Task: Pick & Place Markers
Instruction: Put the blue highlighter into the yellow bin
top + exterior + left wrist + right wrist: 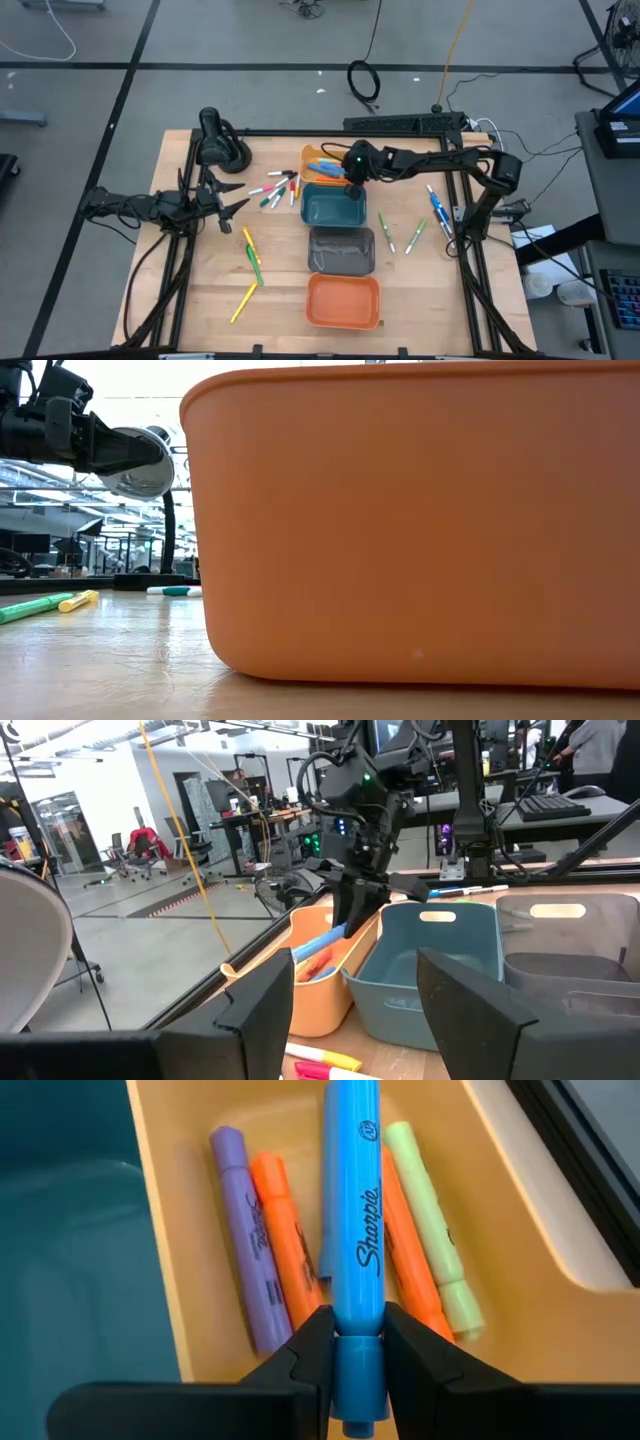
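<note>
My right gripper [355,1342] is shut on a blue marker [352,1200] over the light orange bin [312,157] at the far middle of the table. Purple, orange and green markers [272,1240] lie on that bin's floor. More markers lie loose on the wood: a cluster [275,190] left of the teal bin [333,205], yellow and green ones [250,255] near the left, green ones [400,235] and blue ones [437,208] on the right. My left gripper [238,206] waits open at the table's left, level, touching nothing. My right gripper pinches the blue marker between its two fingers at the barrel's near end [356,1320], where the cap joins. The fingers slant down from the table's right. The marker runs forward beyond the fingertips, and its free end [327,935] dips into the light orange bin.
A grey bin [341,250] and an orange bin [343,300] stand in a row nearer than the teal one. The orange bin [420,520] fills most of the low view. A black frame [400,125] runs along the table's far edge. Bare wood lies at the near left.
</note>
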`<state>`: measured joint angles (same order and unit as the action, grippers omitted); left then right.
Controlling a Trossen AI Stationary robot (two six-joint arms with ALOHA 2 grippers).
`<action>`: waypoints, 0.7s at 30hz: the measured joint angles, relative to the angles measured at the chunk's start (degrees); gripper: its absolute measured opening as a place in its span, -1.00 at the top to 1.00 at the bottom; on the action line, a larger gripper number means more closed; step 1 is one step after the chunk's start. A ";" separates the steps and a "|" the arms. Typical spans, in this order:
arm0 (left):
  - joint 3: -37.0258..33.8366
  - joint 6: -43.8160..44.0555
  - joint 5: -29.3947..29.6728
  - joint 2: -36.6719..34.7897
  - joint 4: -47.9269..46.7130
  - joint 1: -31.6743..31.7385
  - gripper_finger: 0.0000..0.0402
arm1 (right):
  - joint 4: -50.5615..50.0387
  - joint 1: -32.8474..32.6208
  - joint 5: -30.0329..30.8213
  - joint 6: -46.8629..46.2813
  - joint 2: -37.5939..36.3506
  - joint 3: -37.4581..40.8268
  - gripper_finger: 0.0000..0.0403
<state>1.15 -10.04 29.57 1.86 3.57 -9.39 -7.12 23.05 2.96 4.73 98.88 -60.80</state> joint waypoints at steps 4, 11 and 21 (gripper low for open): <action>0.00 0.00 -0.01 0.00 0.01 0.00 -0.07 | -1.60 0.00 0.26 -0.09 -1.02 -0.03 0.73; 0.00 0.00 0.00 0.01 0.02 0.00 -0.07 | -6.66 0.15 4.71 -0.78 -2.02 -0.02 0.71; 0.00 0.00 -0.01 0.01 0.02 0.00 -0.07 | -3.33 -1.00 4.48 -0.63 -2.51 0.00 0.54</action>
<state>1.15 -10.04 29.56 1.87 3.60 -9.39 -10.46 22.05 7.44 4.10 96.36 -60.80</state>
